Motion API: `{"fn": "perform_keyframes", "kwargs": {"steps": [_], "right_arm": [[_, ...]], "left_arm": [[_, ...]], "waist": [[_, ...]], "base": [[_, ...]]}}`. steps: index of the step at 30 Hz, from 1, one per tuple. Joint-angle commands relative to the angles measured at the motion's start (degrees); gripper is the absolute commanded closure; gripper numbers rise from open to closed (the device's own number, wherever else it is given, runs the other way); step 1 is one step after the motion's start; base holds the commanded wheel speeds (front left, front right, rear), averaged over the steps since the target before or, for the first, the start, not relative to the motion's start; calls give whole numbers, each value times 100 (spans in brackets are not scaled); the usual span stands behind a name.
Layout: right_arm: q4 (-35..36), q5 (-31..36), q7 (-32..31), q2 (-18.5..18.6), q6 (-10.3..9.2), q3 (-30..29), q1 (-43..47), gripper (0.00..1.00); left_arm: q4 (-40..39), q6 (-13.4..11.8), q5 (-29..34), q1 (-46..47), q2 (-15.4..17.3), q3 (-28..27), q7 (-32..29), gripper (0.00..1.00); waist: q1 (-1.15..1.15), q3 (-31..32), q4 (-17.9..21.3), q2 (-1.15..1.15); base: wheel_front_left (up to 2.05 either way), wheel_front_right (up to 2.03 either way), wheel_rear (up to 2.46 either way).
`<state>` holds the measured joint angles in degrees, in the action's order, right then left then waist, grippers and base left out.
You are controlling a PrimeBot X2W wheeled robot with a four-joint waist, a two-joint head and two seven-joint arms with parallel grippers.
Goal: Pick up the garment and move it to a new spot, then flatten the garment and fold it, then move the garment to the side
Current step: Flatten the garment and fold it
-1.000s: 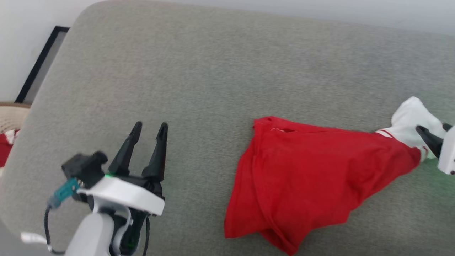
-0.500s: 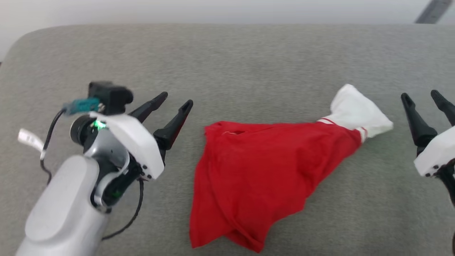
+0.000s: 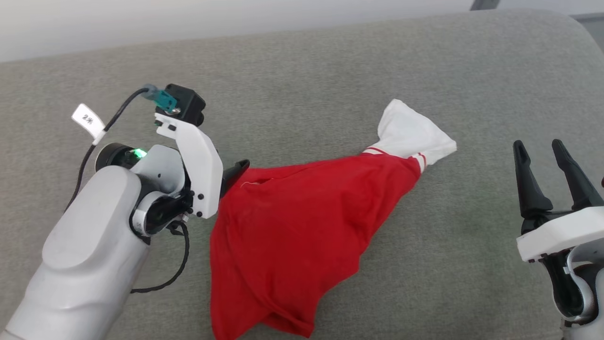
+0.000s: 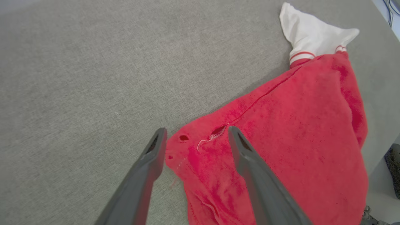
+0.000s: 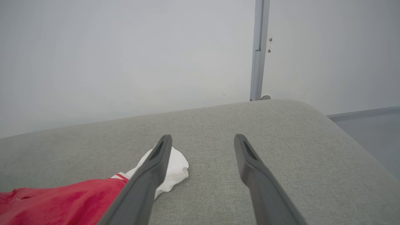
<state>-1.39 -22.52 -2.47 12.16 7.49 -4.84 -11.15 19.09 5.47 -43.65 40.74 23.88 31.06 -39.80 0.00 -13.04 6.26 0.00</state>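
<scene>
The garment (image 3: 292, 226) lies crumpled on a grey padded surface (image 3: 330, 71), its red body in a rough triangle. One white sleeve (image 3: 410, 134) sticks out at the far right end. My left gripper (image 4: 197, 131) is open, and its two fingers straddle the garment's (image 4: 297, 125) far left corner, where a small hole and a loose thread show. In the head view one of its fingertips (image 3: 239, 166) pokes out beside that corner. My right gripper (image 3: 538, 144) is open and holds nothing, a short way right of the sleeve. Its wrist view shows the sleeve (image 5: 175, 168) partly behind its left finger.
The padded surface ends in a rounded corner at the far right (image 3: 580, 28), with floor (image 5: 368, 131) beyond it. A pale wall with a grey upright post (image 5: 259, 50) stands behind. Bare grey padding stretches behind and to the right of the garment.
The head camera has swung, shifting the whole picture. My left gripper has come up to the garment's left corner. My right gripper has drawn away from the white sleeve.
</scene>
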Motion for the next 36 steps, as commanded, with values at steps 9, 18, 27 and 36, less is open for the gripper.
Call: {"fn": "perform_keyframes", "kwargs": {"steps": [9,18,27,36], "right_arm": [[43,-2,41,-153,0,-86,77,0],[56,-31,71,-208,-1,-84,-50,0],[121,30,29,-269,-1,-257,74,0],[216,113,-85,-344,0,-378,244,0]], "left_arm": [[645,-387,-9,213,-86,317,-976,0],[1036,-441,-86,225,-221,388,-1105,100],[921,-553,39,549,137,118,-765,100],[490,-945,375,402,1067,-208,-508,100]], "waist": [[0,-169,260,0],[0,-299,270,0],[0,-222,74,0],[0,-94,-51,0]], "base": [[0,0,0],[0,0,0],[0,0,0],[0,0,0]]}}
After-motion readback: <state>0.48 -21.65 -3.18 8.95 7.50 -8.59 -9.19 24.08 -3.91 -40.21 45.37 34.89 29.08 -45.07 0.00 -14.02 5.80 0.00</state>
